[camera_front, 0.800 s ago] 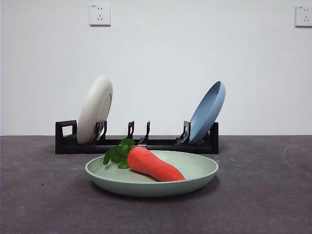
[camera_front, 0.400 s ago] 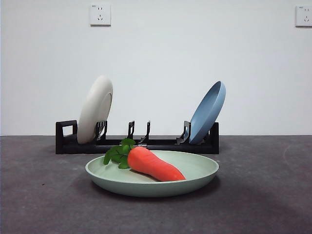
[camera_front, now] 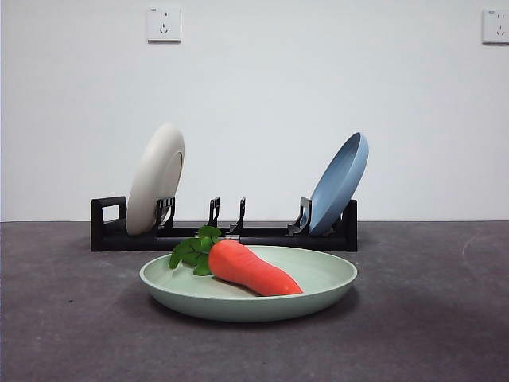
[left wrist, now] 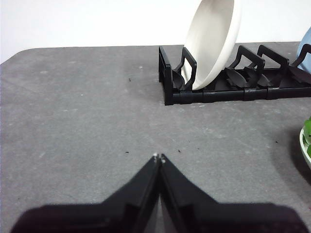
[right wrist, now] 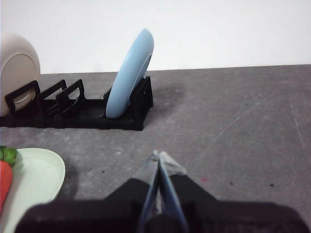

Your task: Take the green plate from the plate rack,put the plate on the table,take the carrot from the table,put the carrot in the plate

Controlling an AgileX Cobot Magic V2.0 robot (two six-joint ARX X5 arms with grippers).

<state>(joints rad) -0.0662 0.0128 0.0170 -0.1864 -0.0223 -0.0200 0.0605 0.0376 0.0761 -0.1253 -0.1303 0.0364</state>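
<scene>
The green plate (camera_front: 318, 280) lies flat on the table (camera_front: 429, 318) in front of the plate rack (camera_front: 262, 235). The carrot (camera_front: 250, 269) lies in the plate, leaves toward the left. The plate's edge also shows in the right wrist view (right wrist: 39, 177) with the carrot's end (right wrist: 4, 179), and in the left wrist view (left wrist: 305, 143). My left gripper (left wrist: 159, 158) is shut and empty, over bare table to the left of the rack. My right gripper (right wrist: 159, 156) is shut and empty, over bare table to the right of the plate. Neither gripper shows in the front view.
A cream-white plate (camera_front: 155, 179) stands in the rack's left end by the loop handle (camera_front: 107, 213). A blue plate (camera_front: 339, 183) leans in the right end. The middle prongs (camera_front: 227, 213) hold nothing. A white wall rises behind the table.
</scene>
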